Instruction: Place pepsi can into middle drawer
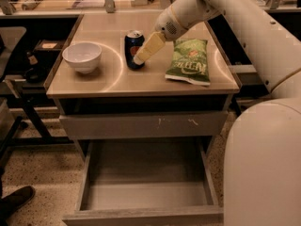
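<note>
The pepsi can (132,46) is dark blue with a silver top and stands upright on the tabletop (141,79), right of the white bowl. My gripper (139,58) reaches down from the upper right on the white arm and sits at the can's right side, overlapping it in view. The middle drawer (141,215) is pulled out below the table, a wide grey box with low side walls and nothing inside it.
A white bowl (82,56) stands at the table's left. A green chip bag (188,61) lies right of the can. A shut drawer front with white scuffs (146,125) sits above the open drawer. My white arm and body (263,149) fill the right side.
</note>
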`<state>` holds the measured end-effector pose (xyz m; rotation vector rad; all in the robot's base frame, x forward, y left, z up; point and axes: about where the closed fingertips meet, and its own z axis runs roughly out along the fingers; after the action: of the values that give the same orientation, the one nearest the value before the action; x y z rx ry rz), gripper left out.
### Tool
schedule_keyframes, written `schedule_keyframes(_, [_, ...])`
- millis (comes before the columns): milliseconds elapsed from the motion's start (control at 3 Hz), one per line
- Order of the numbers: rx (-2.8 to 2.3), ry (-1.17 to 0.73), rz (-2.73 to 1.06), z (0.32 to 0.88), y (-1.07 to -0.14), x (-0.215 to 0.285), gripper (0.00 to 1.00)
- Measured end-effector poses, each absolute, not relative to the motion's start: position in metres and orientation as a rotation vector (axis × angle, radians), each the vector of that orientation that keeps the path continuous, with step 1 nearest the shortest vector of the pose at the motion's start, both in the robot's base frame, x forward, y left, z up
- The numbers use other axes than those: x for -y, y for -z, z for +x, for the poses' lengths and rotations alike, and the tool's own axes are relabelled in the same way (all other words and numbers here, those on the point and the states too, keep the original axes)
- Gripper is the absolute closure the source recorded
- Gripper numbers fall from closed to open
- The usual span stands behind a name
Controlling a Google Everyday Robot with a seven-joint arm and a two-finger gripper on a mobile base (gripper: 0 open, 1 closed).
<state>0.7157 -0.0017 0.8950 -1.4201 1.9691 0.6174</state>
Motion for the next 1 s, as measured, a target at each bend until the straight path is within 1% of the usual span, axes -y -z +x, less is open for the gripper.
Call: schedule_keyframes(1000, [-1.942,-0.768,-1.356,0.74,-0.871,-0.035,0.0])
